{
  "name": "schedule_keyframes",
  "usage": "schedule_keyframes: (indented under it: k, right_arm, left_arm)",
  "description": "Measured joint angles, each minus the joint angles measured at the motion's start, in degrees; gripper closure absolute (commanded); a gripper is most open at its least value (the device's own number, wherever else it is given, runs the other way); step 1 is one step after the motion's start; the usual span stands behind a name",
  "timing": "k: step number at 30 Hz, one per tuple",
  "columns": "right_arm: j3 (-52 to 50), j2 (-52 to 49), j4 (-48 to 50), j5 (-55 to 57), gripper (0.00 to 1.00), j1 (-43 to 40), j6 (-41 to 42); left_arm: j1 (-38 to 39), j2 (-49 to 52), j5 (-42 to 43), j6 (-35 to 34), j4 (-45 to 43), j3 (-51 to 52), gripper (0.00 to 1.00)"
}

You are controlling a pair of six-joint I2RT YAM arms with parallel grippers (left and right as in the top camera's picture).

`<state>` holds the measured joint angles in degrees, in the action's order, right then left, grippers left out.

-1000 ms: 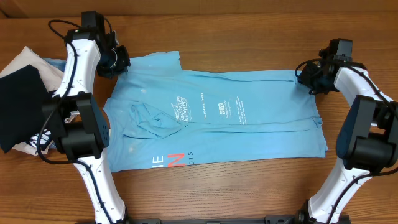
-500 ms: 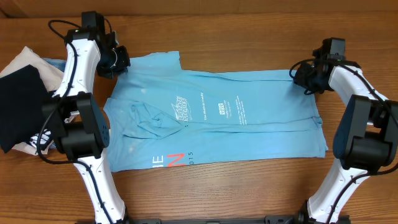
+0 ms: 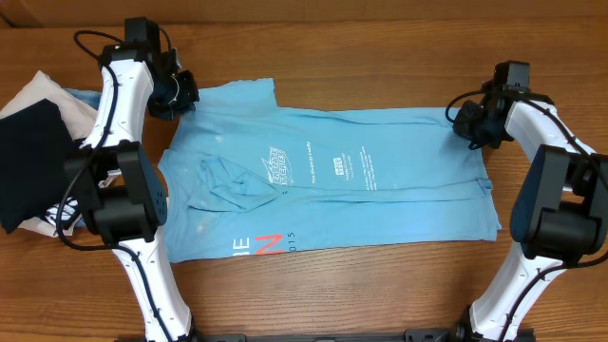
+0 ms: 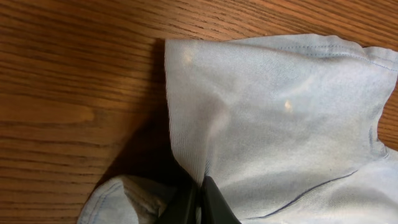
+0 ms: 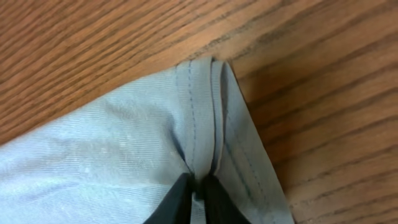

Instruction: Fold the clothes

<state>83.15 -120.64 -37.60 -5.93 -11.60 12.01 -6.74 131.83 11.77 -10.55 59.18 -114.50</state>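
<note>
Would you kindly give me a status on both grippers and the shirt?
Left gripper shut on blue T-shirt sleeve. Right gripper closing on its hem corner. Black garment lies aside.

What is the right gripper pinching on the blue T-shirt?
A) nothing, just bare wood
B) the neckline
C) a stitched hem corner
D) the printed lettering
C: the right wrist view shows the right gripper with its fingers closing on the double-stitched hem at a corner of the T-shirt.
</note>
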Motion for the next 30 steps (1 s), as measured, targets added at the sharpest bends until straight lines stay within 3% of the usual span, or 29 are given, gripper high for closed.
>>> schedule_keyframes:
  k: [7,8,10,17,30]
  right_arm:
    - [0.0,0.0,0.02,0.0,0.9,0.0,-0.02]
    - [0.0,0.0,0.02,0.0,0.96,0.0,-0.04]
    - [0.0,0.0,0.02,-0.02,0.96,0.0,-0.02]
    - [0.0,0.0,0.09,0.02,0.88,0.0,-0.07]
    - [0.0,0.0,-0.98,-0.92,0.87,-0.7,-0.04]
  left_arm:
    - [0.0,0.0,0.0,0.0,0.02,0.0,0.94]
    - [0.0,0.0,0.0,0.0,0.02,0.0,0.94]
    - [0.0,0.0,0.0,0.0,0.04,0.0,0.94]
    - [0.0,0.0,0.0,0.0,0.2,0.0,0.94]
    - [0.0,0.0,-0.02,0.0,0.28,0.0,0.94]
